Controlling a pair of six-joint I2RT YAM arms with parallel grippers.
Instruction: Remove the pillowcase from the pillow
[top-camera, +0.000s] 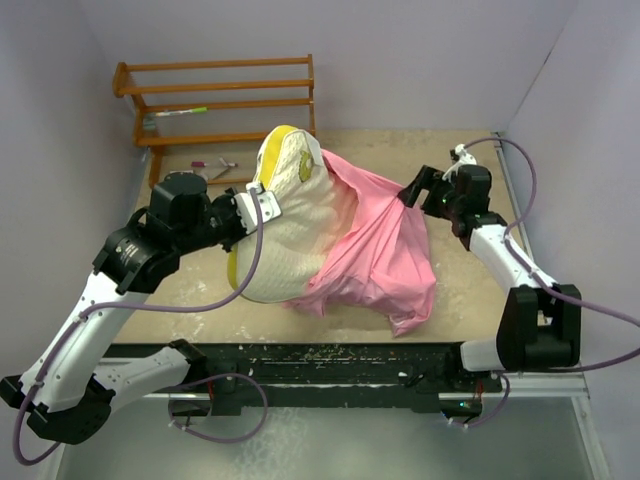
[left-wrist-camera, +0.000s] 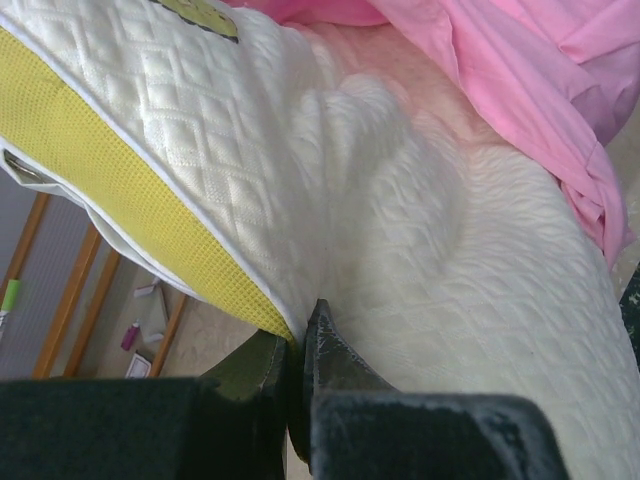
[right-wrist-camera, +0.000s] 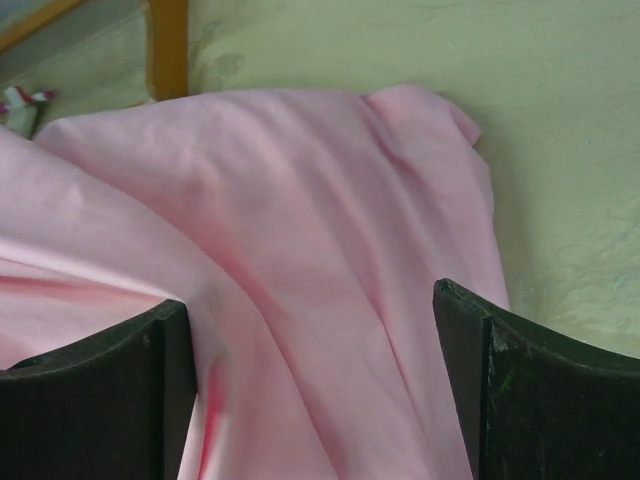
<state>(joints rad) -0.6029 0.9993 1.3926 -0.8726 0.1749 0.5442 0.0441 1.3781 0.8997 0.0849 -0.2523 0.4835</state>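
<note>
While my left hand (left-wrist-camera: 298, 335) is pinched tight on the pillow (top-camera: 285, 225) right at its yellow edging, the pillow sits propped up around the middle of the surface (top-camera: 170, 300), top end toward the far edge. The pillowcase (top-camera: 385, 250) only covers its right part and spills in a crumpled heap toward the near edge. My right hand (right-wrist-camera: 308, 300) hangs over the pink cloth on the right-edge side, fingers spread wide, gripping nothing.

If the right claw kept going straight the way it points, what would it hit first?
Probably the pillowcase: the open right claw faces its pink folds head-on, though how far off they are is unclear.
</note>
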